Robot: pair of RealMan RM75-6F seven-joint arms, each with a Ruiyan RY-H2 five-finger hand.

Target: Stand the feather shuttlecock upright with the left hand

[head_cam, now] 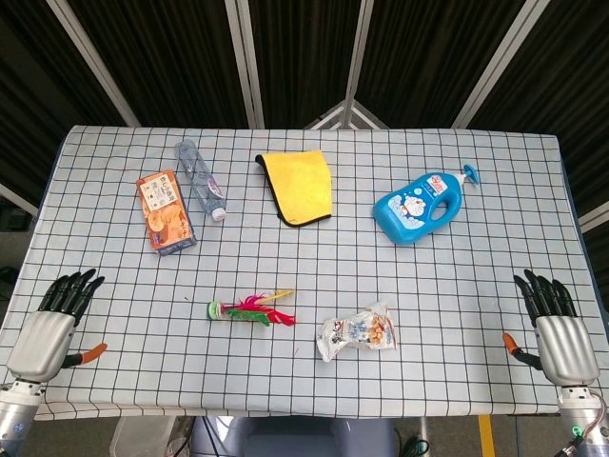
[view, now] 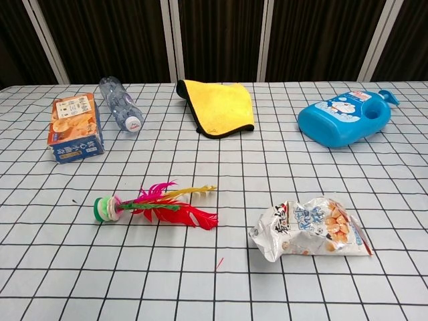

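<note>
The feather shuttlecock lies on its side on the checked tablecloth, its green and white base pointing left and its red, pink and yellow feathers pointing right. My left hand hovers at the table's front left corner, far to the left of the shuttlecock, fingers spread and holding nothing. At the front right corner my right hand is likewise spread and empty. Neither hand shows in the chest view.
A crumpled snack bag lies right of the shuttlecock. Further back are an orange cracker box, a lying water bottle, a folded yellow cloth and a blue detergent bottle on its side.
</note>
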